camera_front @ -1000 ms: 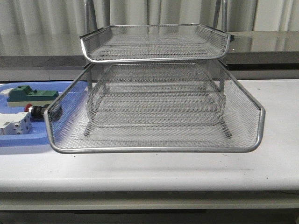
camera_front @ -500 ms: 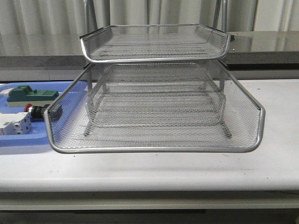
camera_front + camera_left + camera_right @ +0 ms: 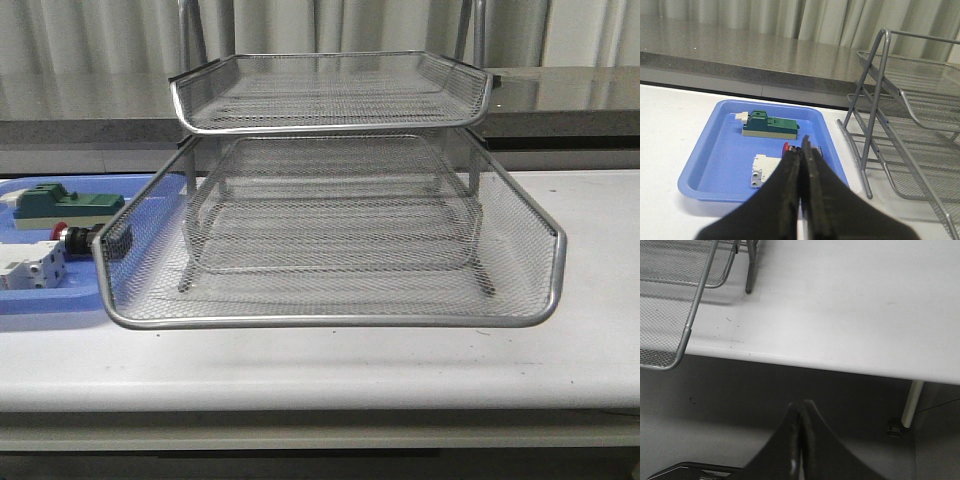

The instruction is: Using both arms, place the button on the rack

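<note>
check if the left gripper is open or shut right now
Shut. In the left wrist view the left gripper has its two black fingers pressed together with nothing between them, above the blue tray.

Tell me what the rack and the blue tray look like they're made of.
The rack: metal, it seems, silvery wire mesh you can see through, with shiny rod rims. The blue tray: probably plastic, one smooth glossy piece with rounded moulded edges.

A silver mesh rack point(image 3: 330, 240) stands on a white bench point(image 3: 320, 370) beside a blue tray point(image 3: 715, 165) holding a red-capped button point(image 3: 788, 147), a green-and-beige block point(image 3: 767, 125) and a white block point(image 3: 762, 170).
</note>
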`<state>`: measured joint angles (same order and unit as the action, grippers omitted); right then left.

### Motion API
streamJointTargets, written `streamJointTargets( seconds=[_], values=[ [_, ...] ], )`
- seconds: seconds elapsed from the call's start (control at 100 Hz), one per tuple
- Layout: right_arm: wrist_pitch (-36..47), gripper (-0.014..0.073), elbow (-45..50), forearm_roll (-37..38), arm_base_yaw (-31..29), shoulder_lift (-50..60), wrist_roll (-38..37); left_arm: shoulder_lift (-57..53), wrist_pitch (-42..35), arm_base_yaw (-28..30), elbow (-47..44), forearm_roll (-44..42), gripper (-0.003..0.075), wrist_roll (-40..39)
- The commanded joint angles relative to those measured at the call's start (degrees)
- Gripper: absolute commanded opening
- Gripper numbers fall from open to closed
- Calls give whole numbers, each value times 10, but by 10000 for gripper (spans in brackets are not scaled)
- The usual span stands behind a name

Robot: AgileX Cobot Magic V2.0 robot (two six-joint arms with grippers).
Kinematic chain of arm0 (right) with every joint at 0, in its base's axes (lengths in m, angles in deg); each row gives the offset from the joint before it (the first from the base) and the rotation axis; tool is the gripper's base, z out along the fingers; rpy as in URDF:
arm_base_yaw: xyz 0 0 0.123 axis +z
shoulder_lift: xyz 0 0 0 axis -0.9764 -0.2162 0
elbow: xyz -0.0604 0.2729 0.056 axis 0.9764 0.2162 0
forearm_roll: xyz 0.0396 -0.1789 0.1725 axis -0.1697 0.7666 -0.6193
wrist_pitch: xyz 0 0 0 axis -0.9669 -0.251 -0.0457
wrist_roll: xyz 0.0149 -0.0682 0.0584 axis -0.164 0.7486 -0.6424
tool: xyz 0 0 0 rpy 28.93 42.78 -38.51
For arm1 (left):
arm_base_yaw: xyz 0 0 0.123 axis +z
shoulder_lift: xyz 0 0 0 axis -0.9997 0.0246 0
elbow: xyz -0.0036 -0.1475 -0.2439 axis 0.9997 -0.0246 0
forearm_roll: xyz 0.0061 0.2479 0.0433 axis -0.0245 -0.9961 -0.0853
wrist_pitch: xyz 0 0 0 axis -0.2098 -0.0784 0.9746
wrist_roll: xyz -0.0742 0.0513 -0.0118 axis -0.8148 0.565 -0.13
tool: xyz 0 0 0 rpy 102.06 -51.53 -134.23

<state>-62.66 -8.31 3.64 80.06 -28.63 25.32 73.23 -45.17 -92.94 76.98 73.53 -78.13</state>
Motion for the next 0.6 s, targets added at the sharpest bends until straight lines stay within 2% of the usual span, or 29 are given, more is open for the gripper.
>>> streamJointTargets(
  seconds=[0.0, 0.2, 0.36, 0.59],
  values=[
    [31, -71, -19, 7, -3, 0, 1, 55, -5, 1, 67, 4, -20, 1],
    [31, -71, -19, 7, -3, 0, 1, 217, 102, 1, 206, -28, -20, 3],
    [31, -71, -19, 7, -3, 0, 1, 339, 137, 1, 290, -44, -20, 49],
    [31, -71, -19, 7, -3, 0, 1, 470, 207, 1, 379, -44, -20, 49]
  ],
)
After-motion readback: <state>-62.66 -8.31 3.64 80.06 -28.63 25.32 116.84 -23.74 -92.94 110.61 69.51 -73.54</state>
